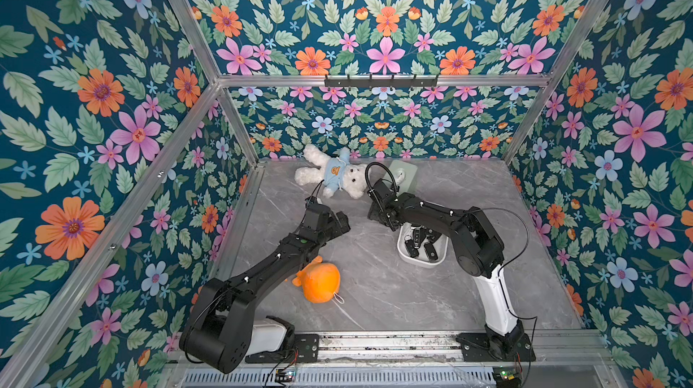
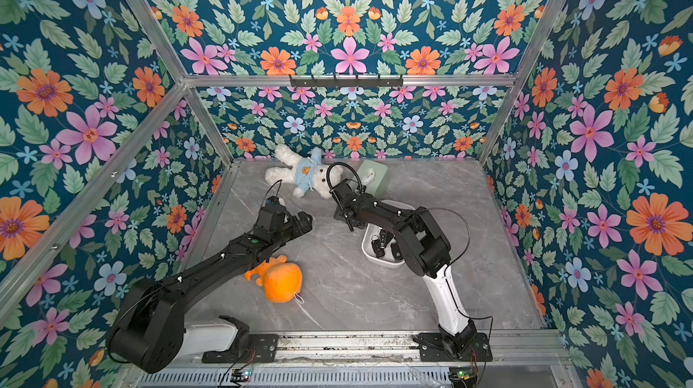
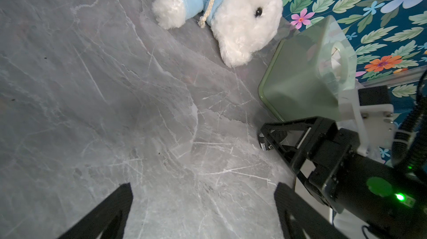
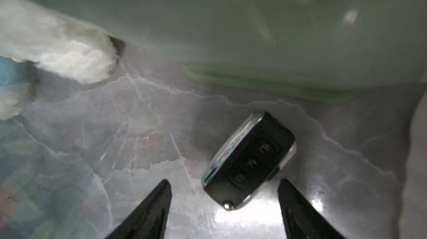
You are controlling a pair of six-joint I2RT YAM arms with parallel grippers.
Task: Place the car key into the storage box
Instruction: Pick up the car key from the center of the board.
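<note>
1. Right jaws: parted and gripping nothing. The black fingertips (image 4: 159, 198) stand on either side of the car key (image 4: 249, 161), and neither is closed on it.
2. Car key: a black fob, button face up, lying on the grey marbled tabletop (image 4: 115, 122). It is close to the base of the pale green box (image 4: 265, 83) and outside the storage box. Both top views hide it beneath the right wrist.
3. Left jaws: spread wide and empty. The fingertips (image 3: 120, 201) are above bare tabletop, apart from every object.
4. Storage box (image 1: 420, 263) (image 2: 386, 263): a white tub standing on the tabletop on the robot's side of the right jaws. It is partly covered by the right arm (image 1: 431, 213), and several black key fobs (image 1: 412, 245) lie inside it.
5. Surroundings: a white teddy bear (image 1: 337, 176) in a blue top lies at the far edge, its head just beside the pale green box. An orange plush toy (image 1: 318, 281) lies beside the left arm (image 1: 285, 251).
</note>
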